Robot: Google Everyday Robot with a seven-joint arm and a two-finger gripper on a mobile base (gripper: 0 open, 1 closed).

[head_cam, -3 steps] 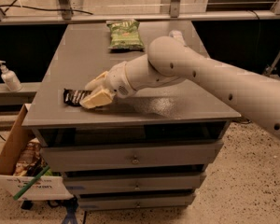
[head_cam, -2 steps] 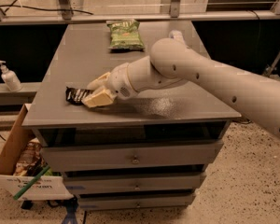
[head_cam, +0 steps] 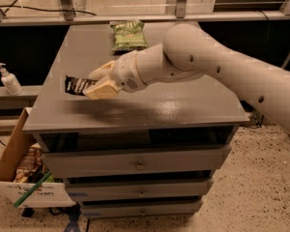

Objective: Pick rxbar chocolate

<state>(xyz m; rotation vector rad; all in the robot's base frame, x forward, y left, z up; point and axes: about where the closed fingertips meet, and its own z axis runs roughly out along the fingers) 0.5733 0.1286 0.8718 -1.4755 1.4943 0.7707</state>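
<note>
The rxbar chocolate [head_cam: 77, 85], a small flat bar in a dark shiny wrapper with white lettering, is held in my gripper [head_cam: 97, 83] over the left part of the grey cabinet top [head_cam: 164, 105]. The bar sticks out to the left of the cream-coloured fingers [head_cam: 102, 90], which are shut on its right end. It is raised a little above the surface, with a shadow below it. My white arm [head_cam: 222, 66] reaches in from the right.
A green snack bag [head_cam: 129, 34] lies at the back of the cabinet top. A white pump bottle [head_cam: 8, 79] stands on a ledge at the left. A cardboard box [head_cam: 24, 178] with items sits on the floor at lower left. Drawers [head_cam: 137, 163] face front.
The gripper, shut on the bar, has risen and the bar is now lifted a little higher off the cabinet top. The arm has shifted slightly upward.
</note>
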